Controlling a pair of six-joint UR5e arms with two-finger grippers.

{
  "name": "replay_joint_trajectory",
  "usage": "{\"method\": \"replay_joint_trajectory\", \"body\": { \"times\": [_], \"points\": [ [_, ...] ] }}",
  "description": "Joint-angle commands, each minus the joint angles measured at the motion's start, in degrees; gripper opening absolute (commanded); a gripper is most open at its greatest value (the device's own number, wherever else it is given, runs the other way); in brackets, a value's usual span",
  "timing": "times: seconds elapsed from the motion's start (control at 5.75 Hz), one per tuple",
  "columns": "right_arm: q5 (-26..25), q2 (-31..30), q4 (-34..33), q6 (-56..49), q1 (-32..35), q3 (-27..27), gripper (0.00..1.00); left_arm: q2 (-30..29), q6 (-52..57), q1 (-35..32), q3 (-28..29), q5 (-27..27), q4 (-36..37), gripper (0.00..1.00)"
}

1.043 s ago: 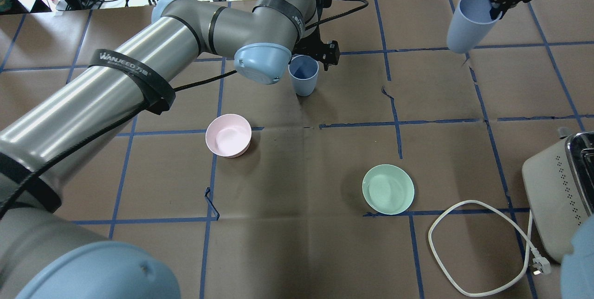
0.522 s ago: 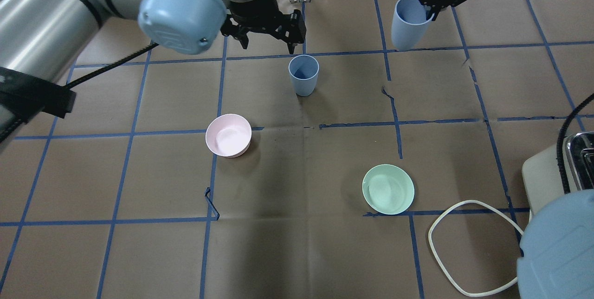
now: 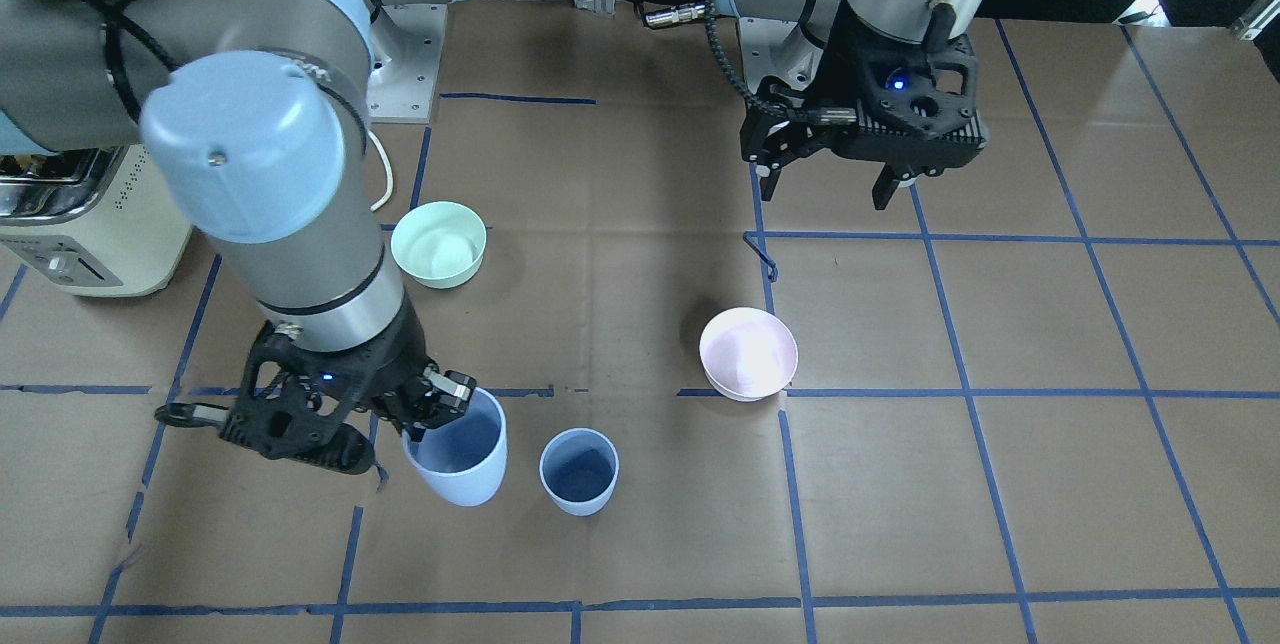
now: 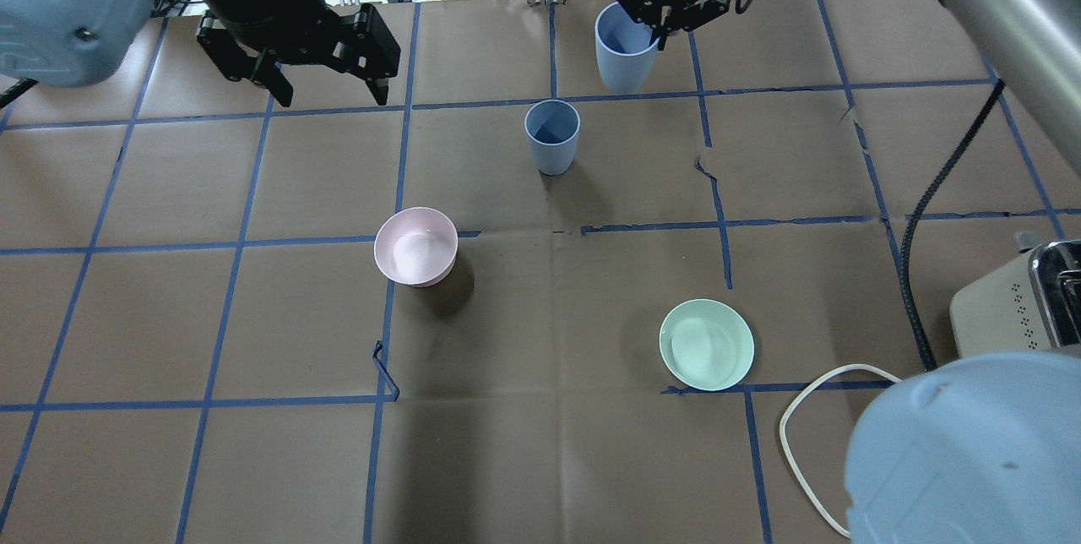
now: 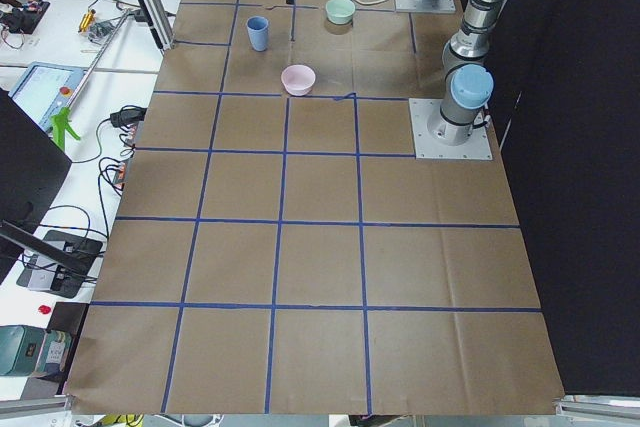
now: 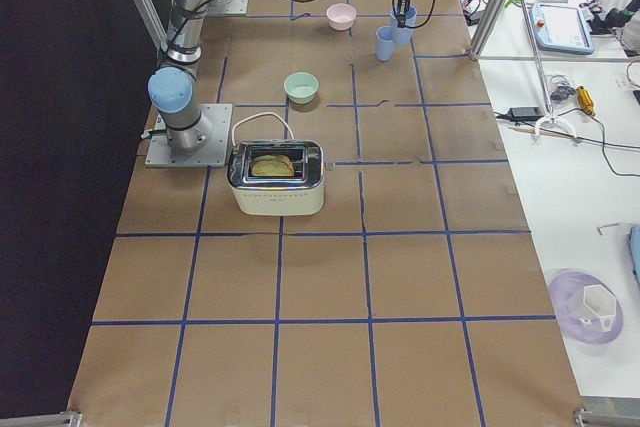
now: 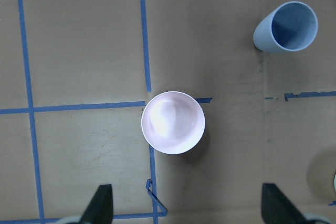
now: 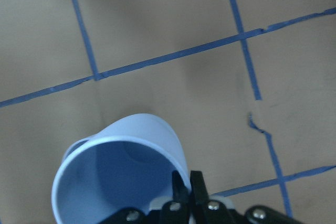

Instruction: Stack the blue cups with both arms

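One blue cup [image 4: 552, 134] stands upright on the table at the far middle; it also shows in the front view [image 3: 578, 469] and the left wrist view [image 7: 286, 27]. My right gripper [image 4: 657, 13] is shut on the rim of the second blue cup [image 4: 623, 46], which hangs slightly tilted above the table, just beyond and to the right of the standing one. The held cup also shows in the front view [image 3: 460, 464] and the right wrist view [image 8: 118, 177]. My left gripper [image 4: 331, 95] is open and empty, raised well to the left of the standing cup.
A pale pink bowl [image 4: 415, 246] sits left of centre and a mint-green bowl [image 4: 706, 344] right of centre. A cream toaster [image 4: 1013, 316] with a white cable [image 4: 794, 409] stands at the right edge. Both arms reach over the far half of the table.
My right gripper has carried its cup leftwards, close to the standing cup. My left gripper has moved up and away to the left.
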Motion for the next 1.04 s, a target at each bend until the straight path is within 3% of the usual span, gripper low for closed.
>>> {"method": "replay_joint_trajectory", "body": {
  "times": [0.0,0.87],
  "points": [
    [-0.04,4.02,-0.10,5.50,4.69,-4.45,0.08,1.29,-0.19,2.02,-0.68,0.07,-0.22,0.99],
    [0.22,4.21,0.09,5.25,5.41,1.08,0.08,1.65,0.60,2.02,-0.94,0.16,-0.22,0.99]
  ]
}}
